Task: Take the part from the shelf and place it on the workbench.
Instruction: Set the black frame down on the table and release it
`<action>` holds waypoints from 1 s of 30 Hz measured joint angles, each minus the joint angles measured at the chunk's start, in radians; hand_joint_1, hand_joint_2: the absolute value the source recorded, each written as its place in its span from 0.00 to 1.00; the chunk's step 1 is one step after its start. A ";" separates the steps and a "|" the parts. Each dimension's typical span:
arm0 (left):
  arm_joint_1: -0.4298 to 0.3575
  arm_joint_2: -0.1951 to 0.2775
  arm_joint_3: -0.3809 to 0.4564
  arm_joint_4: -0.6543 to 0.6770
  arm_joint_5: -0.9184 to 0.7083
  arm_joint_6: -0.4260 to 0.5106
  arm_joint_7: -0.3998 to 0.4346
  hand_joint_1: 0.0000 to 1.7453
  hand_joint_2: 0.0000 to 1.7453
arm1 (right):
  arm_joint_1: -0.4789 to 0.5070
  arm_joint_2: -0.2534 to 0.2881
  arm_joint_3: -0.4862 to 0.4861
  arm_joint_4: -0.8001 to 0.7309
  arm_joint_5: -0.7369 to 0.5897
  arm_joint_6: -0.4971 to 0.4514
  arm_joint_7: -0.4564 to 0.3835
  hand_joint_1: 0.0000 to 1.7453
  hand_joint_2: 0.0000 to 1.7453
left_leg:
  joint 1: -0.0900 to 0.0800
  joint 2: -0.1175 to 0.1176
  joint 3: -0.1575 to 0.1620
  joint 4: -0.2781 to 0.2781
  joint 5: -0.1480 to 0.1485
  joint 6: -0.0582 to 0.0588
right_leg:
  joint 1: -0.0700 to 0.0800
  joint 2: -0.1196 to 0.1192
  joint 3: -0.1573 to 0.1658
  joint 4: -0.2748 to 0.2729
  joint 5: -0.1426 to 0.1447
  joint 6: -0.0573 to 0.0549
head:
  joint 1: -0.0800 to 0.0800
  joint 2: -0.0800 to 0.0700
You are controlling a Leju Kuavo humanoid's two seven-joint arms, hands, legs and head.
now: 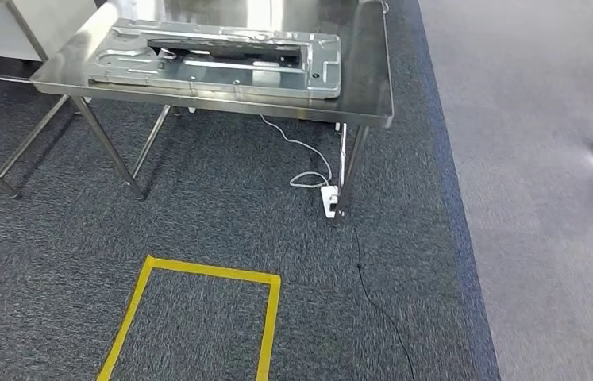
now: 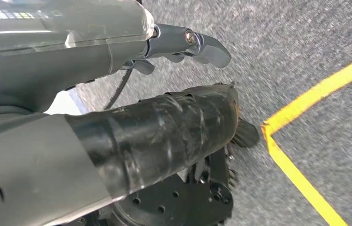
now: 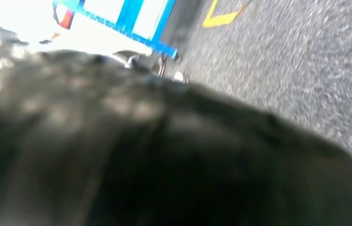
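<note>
Part (image 1: 213, 59): pressed sheet-metal panel, lying flat on steel worktop (image 1: 368, 79), covering most of its surface, one long edge near the front rim. Under the worktop, white cable and power strip (image 1: 329, 200) on grey carpet beside a leg. Nearer, yellow tape rectangle (image 1: 198, 274) on the carpet. Left robot hand (image 2: 188, 44) hanging above the carpet near a tape corner, fingers open, holding nothing. Right robot hand: wrist view dark and blurred, state impossible to tell.
</note>
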 joint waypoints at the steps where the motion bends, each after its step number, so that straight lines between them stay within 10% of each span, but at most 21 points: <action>1: -0.002 0.000 0.002 0.002 0.000 0.000 0.000 0.00 0.00 | 0.000 0.000 -0.001 0.000 0.000 0.000 0.000 0.00 0.00 | -0.004 0.013 -0.017 0.008 0.007 0.001 | 0.003 -0.003 0.023 0.006 0.024 -0.003 | 0.000 0.000; 3: -0.007 0.000 0.003 0.005 0.000 -0.001 0.000 0.00 0.00 | -0.001 0.000 -0.004 0.000 0.000 0.000 0.000 0.00 0.00 | -0.009 0.034 -0.046 0.025 0.018 0.001 | 0.015 -0.028 0.124 -0.088 0.066 -0.020 | 0.000 0.000; 5: -0.011 -0.003 0.005 0.008 0.000 -0.002 -0.001 0.00 0.00 | -0.006 -0.002 -0.006 0.000 0.000 -0.001 0.000 0.00 0.00 | -0.015 0.055 -0.062 0.039 0.027 -0.003 | 0.032 -0.073 0.244 -0.246 0.050 -0.044 | 0.000 0.000; 7: -0.013 -0.005 0.007 0.011 -0.002 -0.002 -0.002 0.00 0.00 | -0.009 -0.004 -0.006 0.000 0.000 -0.001 -0.001 0.00 0.00 | -0.016 0.081 -0.070 0.044 0.039 -0.010 | 0.043 -0.085 0.289 -0.331 0.030 -0.057 | 0.000 0.000; 10: -0.017 -0.004 0.012 0.014 -0.012 -0.004 -0.007 0.00 0.00 | -0.007 -0.001 -0.007 0.003 0.000 0.001 0.001 0.00 0.00 | -0.014 0.057 -0.087 0.063 0.020 -0.029 | 0.030 -0.057 0.263 -0.354 0.064 -0.067 | 0.000 0.000; 14: -0.020 -0.002 0.029 0.022 -0.037 -0.013 -0.022 0.00 0.00 | -0.011 0.003 -0.008 0.004 0.002 0.008 0.003 0.00 0.00 | 0.011 -0.034 -0.134 0.258 -0.135 -0.066 | 0.015 -0.017 0.199 -0.350 0.114 -0.069 | 0.000 0.000; 16: -0.026 0.001 0.038 0.029 -0.052 -0.017 -0.033 0.00 0.00 | -0.010 0.004 -0.008 0.004 0.005 0.018 0.009 0.00 0.00 | 0.023 -0.037 -0.115 0.291 -0.115 -0.080 | 0.006 0.006 0.160 -0.335 0.135 -0.059 | 0.000 0.000; 19: -0.040 0.005 0.049 0.046 -0.077 -0.019 -0.053 0.00 0.00 | -0.013 0.002 -0.008 0.003 0.006 0.026 0.020 0.00 0.00 | 0.042 -0.082 0.012 0.127 -0.052 -0.100 | -0.007 0.041 0.104 -0.300 0.158 -0.034 | 0.000 0.000; 22: -0.052 0.006 0.062 0.068 -0.101 -0.022 -0.070 0.00 0.00 | -0.016 -0.002 -0.008 0.003 0.005 0.028 0.022 0.00 0.00 | 0.043 -0.125 0.068 0.028 -0.077 -0.088 | -0.005 0.074 0.074 -0.282 0.184 -0.010 | 0.000 0.000; 24: -0.062 0.008 0.075 0.080 -0.119 -0.026 -0.080 0.00 0.00 | -0.012 -0.001 -0.008 0.006 0.003 0.027 0.021 0.00 0.00 | 0.042 -0.098 0.052 0.030 -0.066 -0.063 | -0.006 0.086 0.065 -0.284 0.198 0.003 | 0.001 0.000; 27: -0.075 0.011 0.096 0.098 -0.139 -0.037 -0.090 0.00 0.00 | -0.010 0.000 -0.008 0.009 0.002 0.027 0.021 0.00 0.00 | 0.037 -0.055 0.019 0.028 -0.035 -0.028 | -0.006 0.030 0.029 -0.191 0.088 0.006 | 0.002 0.000; 30: -0.079 0.015 0.111 0.113 -0.147 -0.040 -0.094 0.00 0.00 | -0.010 0.000 -0.008 0.009 0.002 0.028 0.022 0.00 0.00 | 0.024 -0.014 -0.024 0.031 -0.005 -0.019 | -0.003 0.002 0.000 -0.013 -0.016 0.006 | 0.002 0.000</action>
